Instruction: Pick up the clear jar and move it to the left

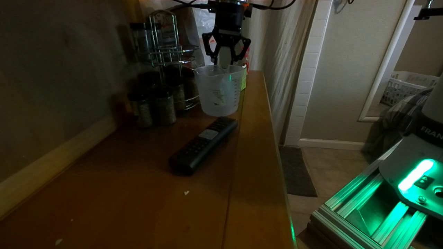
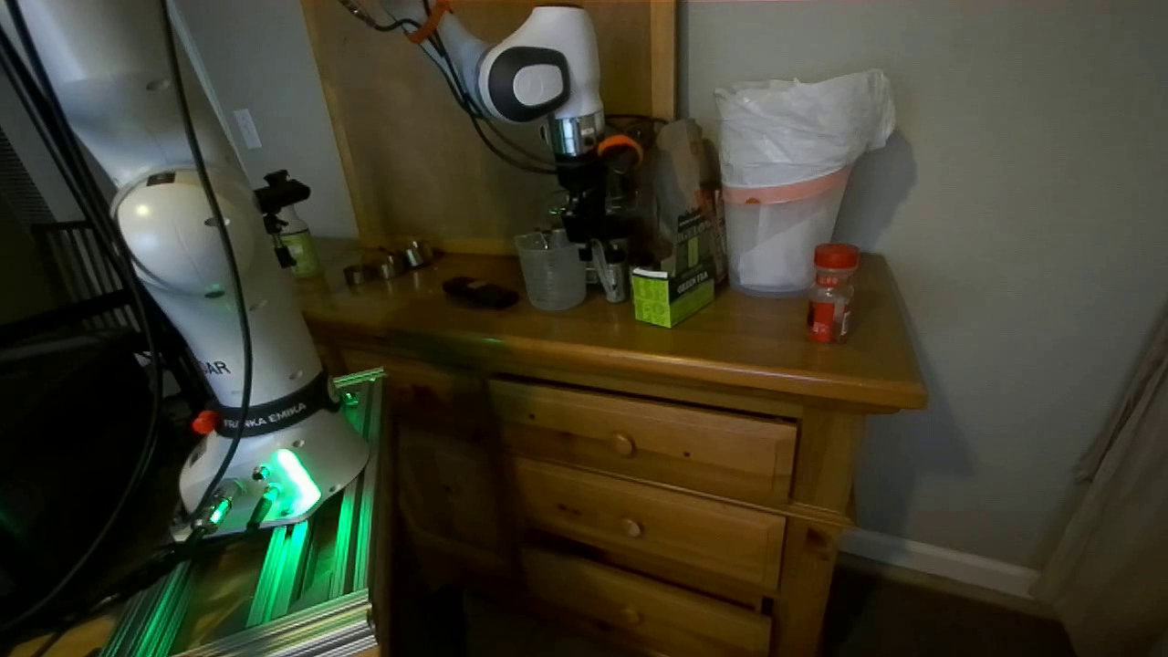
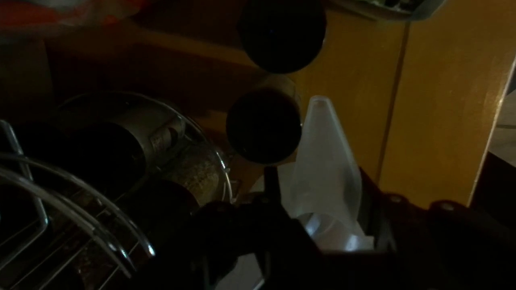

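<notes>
While the black, parted pincer [image 1: 224,63] straddles the handle [image 3: 324,173] of a translucent plastic measuring jug [image 1: 219,93] on the brown wooden desk [image 1: 258,193], an off-centre pinch could tip the jug.

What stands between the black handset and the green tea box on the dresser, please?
In an exterior view, the clear jar and at least one small bottle show between the black handset and the green tea box.
</notes>
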Robot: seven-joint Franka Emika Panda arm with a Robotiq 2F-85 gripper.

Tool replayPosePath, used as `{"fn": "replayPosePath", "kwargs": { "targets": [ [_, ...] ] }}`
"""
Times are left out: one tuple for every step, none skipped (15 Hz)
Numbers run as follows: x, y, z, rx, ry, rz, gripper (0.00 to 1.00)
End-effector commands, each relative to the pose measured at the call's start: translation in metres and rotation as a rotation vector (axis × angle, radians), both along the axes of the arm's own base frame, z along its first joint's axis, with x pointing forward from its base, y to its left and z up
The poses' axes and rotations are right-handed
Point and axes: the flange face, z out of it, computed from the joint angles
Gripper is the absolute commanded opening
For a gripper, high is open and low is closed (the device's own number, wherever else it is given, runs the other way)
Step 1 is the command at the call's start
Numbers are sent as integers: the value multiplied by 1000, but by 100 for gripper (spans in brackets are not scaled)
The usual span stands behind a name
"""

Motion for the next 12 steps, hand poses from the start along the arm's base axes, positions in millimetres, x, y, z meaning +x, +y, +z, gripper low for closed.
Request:
{"fn": "replayPosePath", "kwargs": {
  "targets": [
    [3,0,1,9,45,61,24],
    [2,0,0,11,62,78,11],
    [1,0,0,8,78,93,6],
    [0,-1,1,8,91,106,6],
    [-1,-1,2,12,103,117,3],
    [-1,-1,3,15,111,116,5],
    [-2,-1,5,14,118,107,4],
    [-2,-1,7,23,127,93,2],
    [-2,0,7,22,137,82,0],
    [0,0,6,17,146,69,0],
    [2,-1,5,9,158,53,0],
    [4,-2,4,11,169,34,0]
  ]
}}
